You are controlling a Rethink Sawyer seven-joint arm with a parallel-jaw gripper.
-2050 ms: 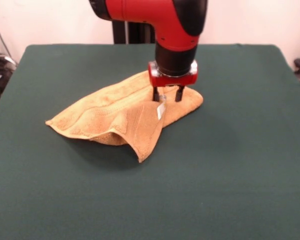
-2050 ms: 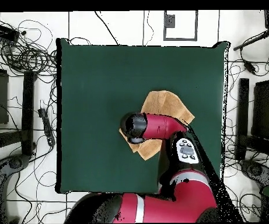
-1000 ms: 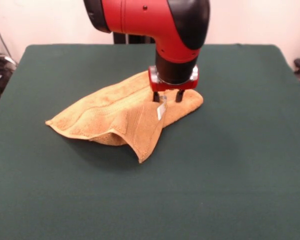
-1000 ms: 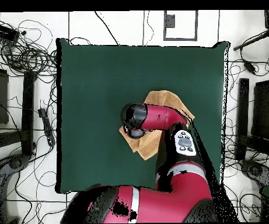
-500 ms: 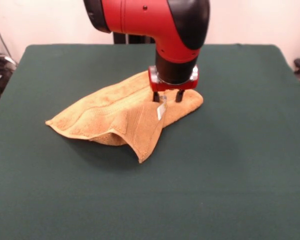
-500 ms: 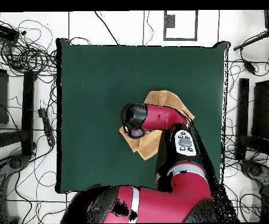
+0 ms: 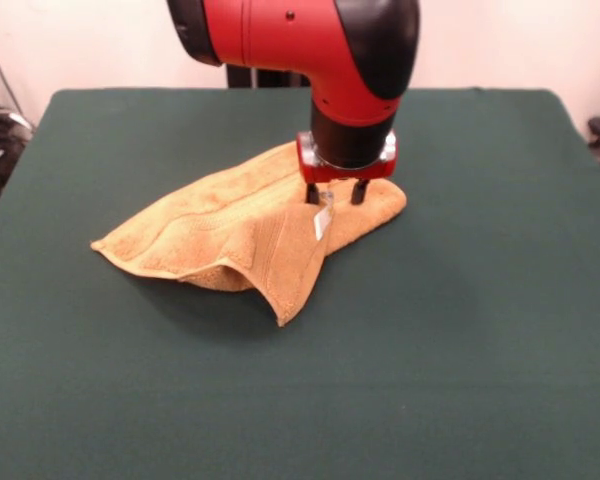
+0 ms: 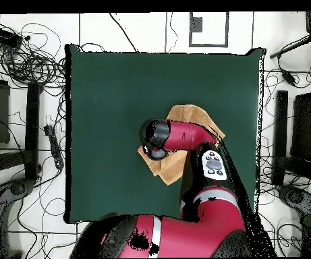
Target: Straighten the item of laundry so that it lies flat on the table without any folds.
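- Front view: gripper (image 7: 332, 197), fingers spread wide, is pressing into the folded towel (image 7: 230, 232) near the table's (image 7: 480, 330) middle.
- Risking pinching both layers, dragging the fold along.

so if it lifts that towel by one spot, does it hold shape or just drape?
Probably drapes: the towel already lies in soft folds, one flap doubled over near the tag. Looks light, so it should likely lift easily. Terry on the felt-like table may drag rather than slide. The tool stands open over it.
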